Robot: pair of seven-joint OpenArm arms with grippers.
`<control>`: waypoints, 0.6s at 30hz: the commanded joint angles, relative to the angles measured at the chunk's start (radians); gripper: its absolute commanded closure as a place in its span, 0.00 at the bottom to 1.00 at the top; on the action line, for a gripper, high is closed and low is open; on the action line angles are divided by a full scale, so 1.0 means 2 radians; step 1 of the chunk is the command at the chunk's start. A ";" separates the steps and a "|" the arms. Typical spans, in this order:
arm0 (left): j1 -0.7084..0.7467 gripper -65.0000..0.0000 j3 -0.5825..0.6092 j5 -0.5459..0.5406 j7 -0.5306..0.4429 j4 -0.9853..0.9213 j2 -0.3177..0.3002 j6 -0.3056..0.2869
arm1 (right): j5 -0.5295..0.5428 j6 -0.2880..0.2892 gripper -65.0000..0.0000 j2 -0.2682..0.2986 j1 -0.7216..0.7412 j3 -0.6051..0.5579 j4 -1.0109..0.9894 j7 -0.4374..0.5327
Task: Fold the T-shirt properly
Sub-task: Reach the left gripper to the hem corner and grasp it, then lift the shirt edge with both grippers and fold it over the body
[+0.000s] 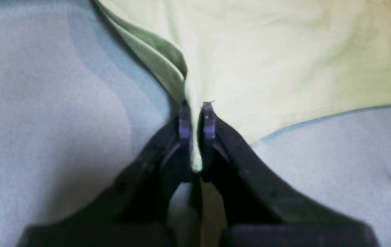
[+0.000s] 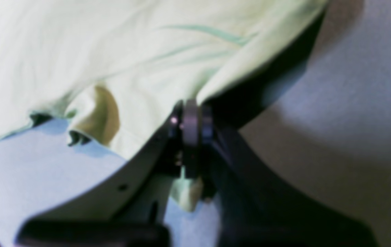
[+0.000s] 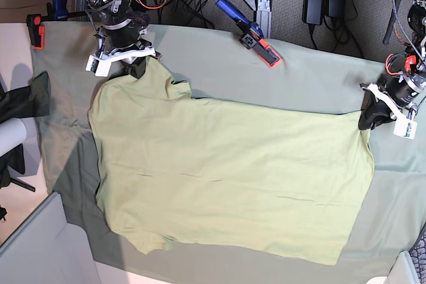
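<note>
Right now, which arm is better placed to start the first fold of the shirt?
Neither alone. The left gripper pinches the hem corner of the shirt; the right gripper pinches the shoulder corner. Both grip the same long edge, so they should probably lift it together.

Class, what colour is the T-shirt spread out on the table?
The T-shirt is a plain pale yellow-green, with no pattern. It shows best in the base view.

both wrist views are looking soft and blurry, with dark shadows pooling under the t-shirt (image 2: 154, 61); the base view is staying evenly lit and sharp.
</note>
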 commanded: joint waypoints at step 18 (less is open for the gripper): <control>0.076 1.00 -0.005 -0.023 0.016 0.101 -0.017 -0.012 | 0.072 0.021 1.00 0.044 -0.054 0.050 0.013 -0.020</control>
